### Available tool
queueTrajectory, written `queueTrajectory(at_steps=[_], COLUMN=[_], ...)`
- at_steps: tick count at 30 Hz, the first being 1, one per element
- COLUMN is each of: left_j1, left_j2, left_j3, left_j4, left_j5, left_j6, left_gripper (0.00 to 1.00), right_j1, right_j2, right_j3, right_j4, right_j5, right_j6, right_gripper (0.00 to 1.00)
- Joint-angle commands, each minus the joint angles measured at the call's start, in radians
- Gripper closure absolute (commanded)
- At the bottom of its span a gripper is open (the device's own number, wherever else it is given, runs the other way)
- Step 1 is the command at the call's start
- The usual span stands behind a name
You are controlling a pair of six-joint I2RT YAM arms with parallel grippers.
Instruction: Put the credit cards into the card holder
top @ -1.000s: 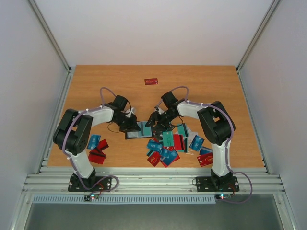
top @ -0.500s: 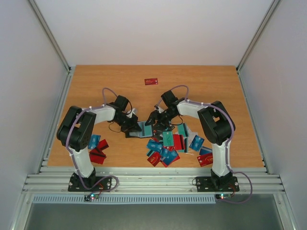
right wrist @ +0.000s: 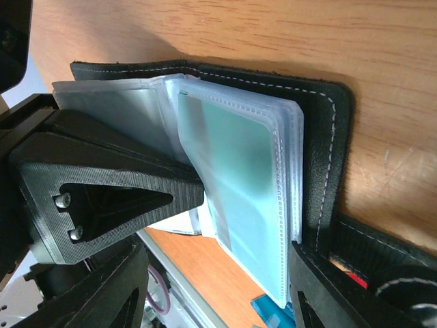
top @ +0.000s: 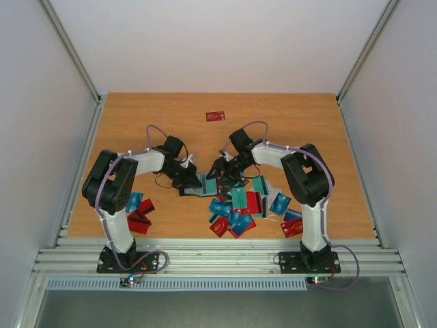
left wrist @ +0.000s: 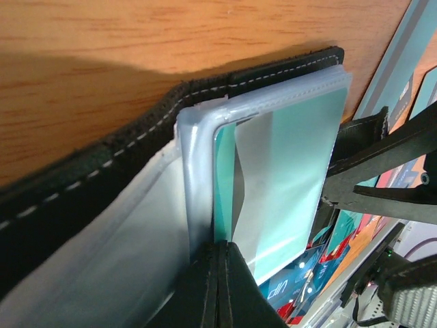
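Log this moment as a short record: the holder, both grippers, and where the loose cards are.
card holder: lying open, teal card inside a clear sleeve
left gripper: fingers shut, pinching the sleeve edge
right gripper: fingers open, either side of the sleeves
loose cards: heap at near right, a few at near left
red card: alone, far side

Card holder (left wrist: 82, 184): black with pale stitching along its edge; inner sleeves (left wrist: 130, 273) frosted clear. Card (left wrist: 287, 171) in the sleeve just ahead of the black left end effector (left wrist: 218, 256): teal with a dark stripe. Loose credit cards (top: 235, 212): red, teal, blue. Bench (left wrist: 136, 41): orange-brown wood grain.
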Motion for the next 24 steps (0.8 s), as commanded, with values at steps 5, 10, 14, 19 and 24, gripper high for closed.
queueTrajectory(at_steps=[5, 10, 14, 19, 24], left_j1=[-0.009, -0.009, -0.008, -0.009, -0.009], left_j2=[0.060, 0.060, 0.060, 0.055, 0.043], left_j3=[0.003, 0.007, 0.008, 0.006, 0.008], left_j4=[0.026, 0.028, 0.031, 0.033, 0.035], left_j5=[-0.039, -0.038, -0.035, -0.035, -0.032], left_j6=[0.014, 0.010, 0.006, 0.002, -0.005], left_gripper=[1.00, 1.00, 1.00, 1.00, 1.00], right_j1=[-0.001, 0.003, 0.009, 0.017, 0.021], right_j2=[0.031, 0.027, 0.027, 0.024, 0.017], right_j3=[0.027, 0.026, 0.031, 0.033, 0.033], right_j4=[0.004, 0.017, 0.024, 0.027, 0.029], right_j5=[-0.034, -0.057, -0.073, -0.086, -0.095], right_j6=[-0.027, -0.029, -0.029, -0.032, -0.033], right_gripper=[0.42, 0.42, 0.42, 0.42, 0.43])
